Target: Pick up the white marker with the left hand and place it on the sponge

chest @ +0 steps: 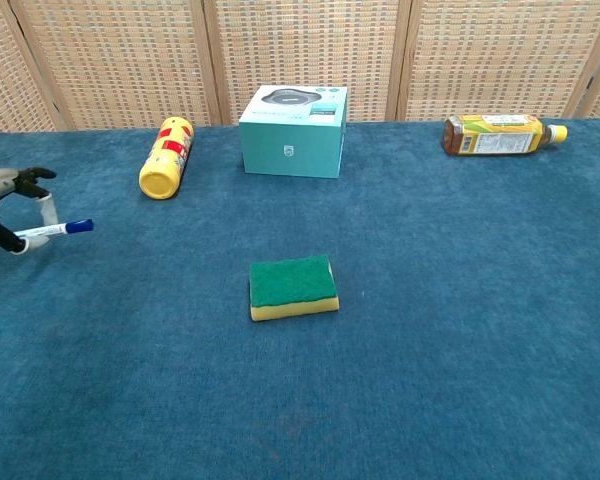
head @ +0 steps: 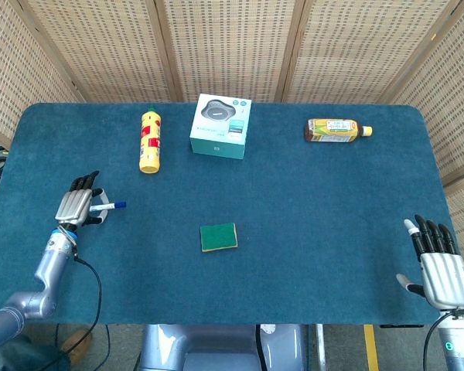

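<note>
The white marker (head: 107,206) (chest: 52,232) has a blue cap pointing right. My left hand (head: 77,205) (chest: 4,200) pinches its white end at the table's left side and holds it just above the blue cloth. The sponge (head: 218,236) (chest: 293,286), green on top with a yellow base, lies flat near the table's middle, well to the right of the marker. My right hand (head: 437,262) hovers above the table's front right corner, fingers straight and spread, holding nothing.
At the back of the blue table (head: 317,209) lie a yellow bottle (head: 149,140) (chest: 166,157), a teal box (head: 221,125) (chest: 294,130) and an amber bottle (head: 337,129) (chest: 500,134). Wicker screens stand behind.
</note>
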`<control>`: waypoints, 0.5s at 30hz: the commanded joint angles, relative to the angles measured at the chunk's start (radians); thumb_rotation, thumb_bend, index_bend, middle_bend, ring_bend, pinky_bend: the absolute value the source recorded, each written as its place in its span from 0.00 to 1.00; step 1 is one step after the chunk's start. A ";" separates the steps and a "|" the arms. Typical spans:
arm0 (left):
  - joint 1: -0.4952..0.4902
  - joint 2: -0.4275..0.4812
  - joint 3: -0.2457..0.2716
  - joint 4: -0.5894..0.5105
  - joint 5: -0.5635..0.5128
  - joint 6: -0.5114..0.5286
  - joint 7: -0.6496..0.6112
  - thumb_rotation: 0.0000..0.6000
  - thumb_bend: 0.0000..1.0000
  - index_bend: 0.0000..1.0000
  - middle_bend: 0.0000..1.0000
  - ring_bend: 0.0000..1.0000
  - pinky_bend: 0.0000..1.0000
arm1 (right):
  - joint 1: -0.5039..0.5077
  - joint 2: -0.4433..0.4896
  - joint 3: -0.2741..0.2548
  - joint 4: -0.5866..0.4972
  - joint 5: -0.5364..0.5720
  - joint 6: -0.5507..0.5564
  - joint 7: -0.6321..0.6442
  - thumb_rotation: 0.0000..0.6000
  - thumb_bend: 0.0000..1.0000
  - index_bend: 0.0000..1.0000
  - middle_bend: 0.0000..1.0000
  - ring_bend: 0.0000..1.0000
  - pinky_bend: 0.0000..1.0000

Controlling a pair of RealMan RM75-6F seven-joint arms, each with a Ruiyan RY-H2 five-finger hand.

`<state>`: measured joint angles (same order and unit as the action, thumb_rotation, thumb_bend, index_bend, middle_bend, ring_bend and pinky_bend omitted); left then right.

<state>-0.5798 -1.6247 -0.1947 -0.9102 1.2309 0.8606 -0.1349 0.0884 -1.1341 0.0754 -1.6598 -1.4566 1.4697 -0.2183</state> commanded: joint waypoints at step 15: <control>-0.229 -0.016 -0.134 -0.441 -0.290 -0.018 0.548 1.00 0.40 0.64 0.00 0.00 0.00 | -0.003 0.019 0.014 0.000 0.031 -0.006 0.032 1.00 0.00 0.06 0.00 0.00 0.00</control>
<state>-0.7448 -1.5995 -0.2898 -1.3239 1.0368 0.8690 0.3418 0.0862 -1.1162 0.0890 -1.6602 -1.4271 1.4652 -0.1881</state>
